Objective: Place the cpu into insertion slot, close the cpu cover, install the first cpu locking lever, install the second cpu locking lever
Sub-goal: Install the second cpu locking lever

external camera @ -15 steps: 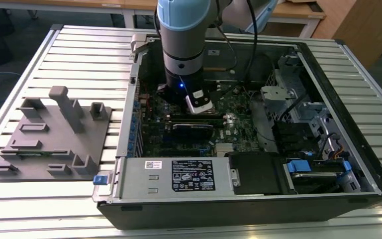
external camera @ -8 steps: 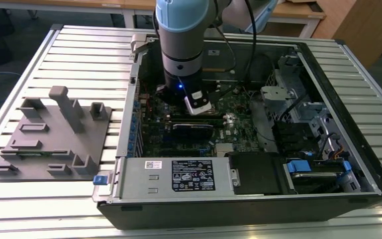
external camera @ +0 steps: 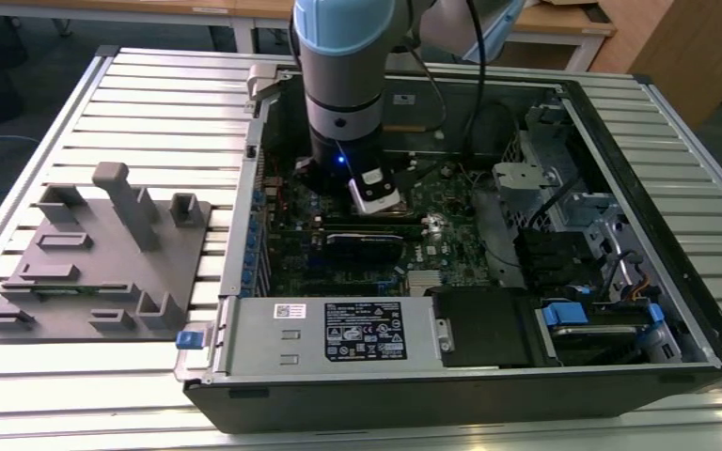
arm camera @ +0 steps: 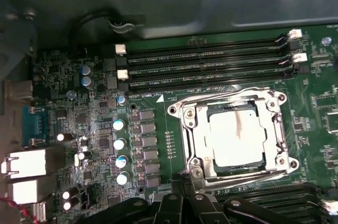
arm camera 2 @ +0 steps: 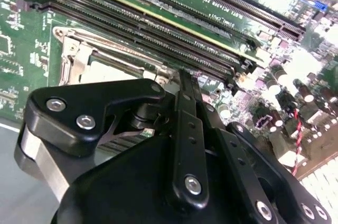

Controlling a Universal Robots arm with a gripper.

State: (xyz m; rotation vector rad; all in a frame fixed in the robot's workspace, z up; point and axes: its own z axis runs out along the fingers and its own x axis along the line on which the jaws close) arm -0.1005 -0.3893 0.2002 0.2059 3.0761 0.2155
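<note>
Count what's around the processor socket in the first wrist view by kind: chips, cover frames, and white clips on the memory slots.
cpu: 1
cpu cover: 1
white memory slot clips: 5
Total: 7

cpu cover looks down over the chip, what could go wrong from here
1. The gripper's black linkage hangs close over the socket edge; it could knock the thin levers along the cover.
2. The memory slots sit right beside the socket, so a sideways slip could strike them.
3. If the cpu is not seated flat, locking could strain it; that cannot be judged here.
</note>
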